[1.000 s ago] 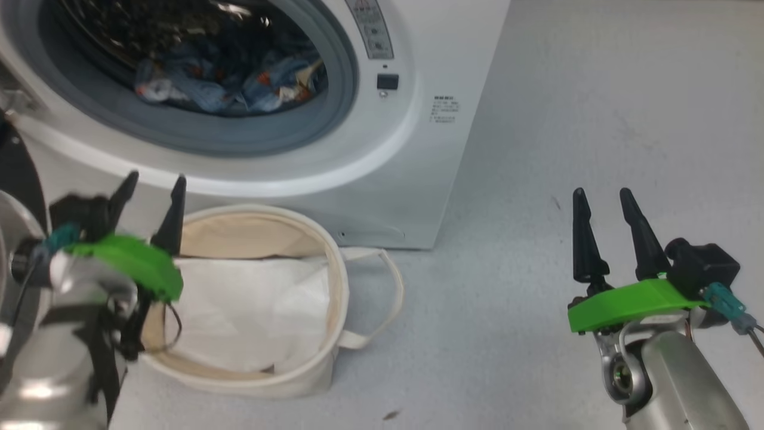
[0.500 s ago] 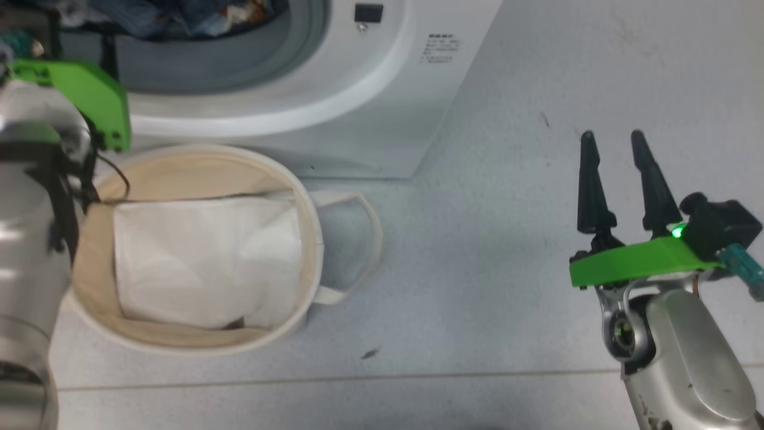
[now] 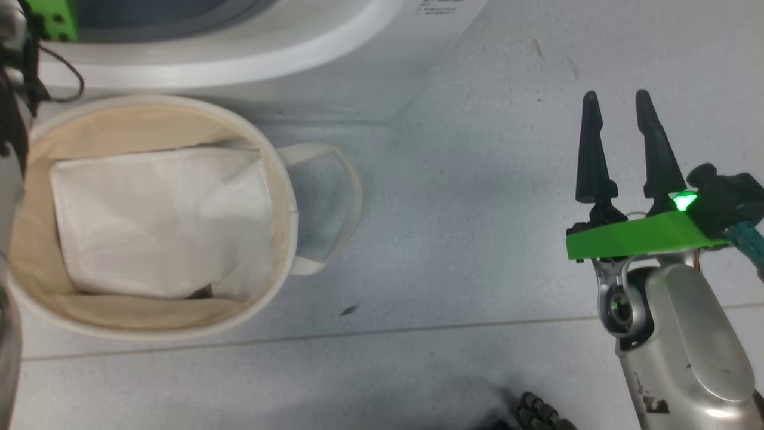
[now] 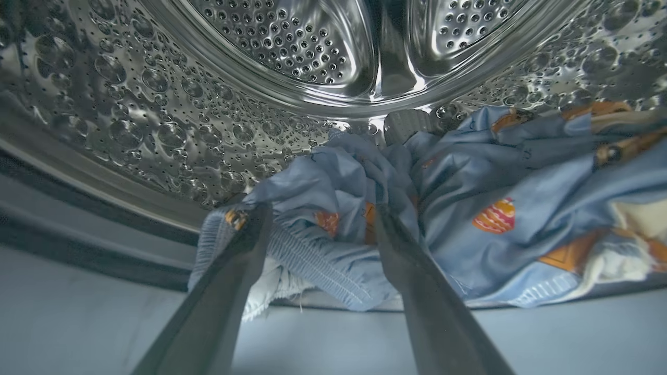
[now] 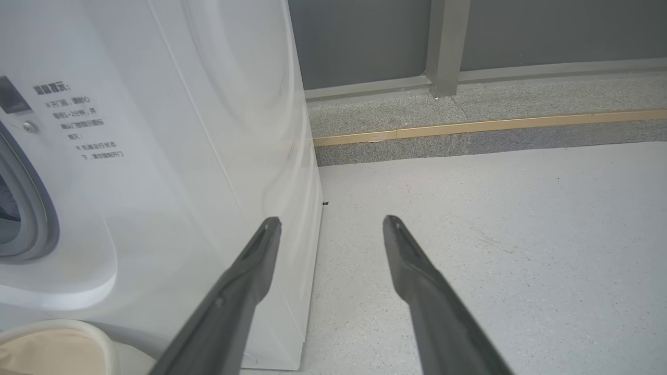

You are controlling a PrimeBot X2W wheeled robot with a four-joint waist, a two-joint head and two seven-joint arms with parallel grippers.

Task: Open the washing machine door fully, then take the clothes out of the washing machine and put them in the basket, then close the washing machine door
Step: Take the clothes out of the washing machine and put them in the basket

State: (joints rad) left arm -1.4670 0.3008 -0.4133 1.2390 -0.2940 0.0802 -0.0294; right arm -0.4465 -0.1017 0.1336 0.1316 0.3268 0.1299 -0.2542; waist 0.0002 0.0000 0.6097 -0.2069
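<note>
The left claw (image 4: 318,205) is inside the mouth of the washing machine (image 3: 358,71). Its two fingers are spread wide and have nothing clamped. Their tips have reached the clothes (image 4: 469,172), a crumpled light blue heap with orange prints, and a ribbed fold of it lies between them, against the finger at 9 o'clock. The heap covers the bottom of the drum (image 4: 292,47) from the centre out to 3 o'clock and laps over the front lip at 6 o'clock, onto the grey gasket (image 4: 78,291). From 9 to 12 o'clock the perforated steel wall is bare, with room above the cloth. In the head view the basket (image 3: 285,197) stands on the floor (image 3: 453,209) at 9 o'clock, its far rim close under the machine's lower front edge. A white folded sheet (image 3: 155,221) lies inside, and one loop handle (image 3: 349,197) juts toward 3 o'clock. The right claw (image 3: 616,98) hangs at 3 o'clock, well apart from the basket, fingers parted and holding nothing, with bare floor between them. In its own wrist view the machine's white side stands at 9 o'clock, and open floor runs from 12 round to 5 o'clock, ending at a kerb (image 5: 469,127) with a brass-coloured strip.
</note>
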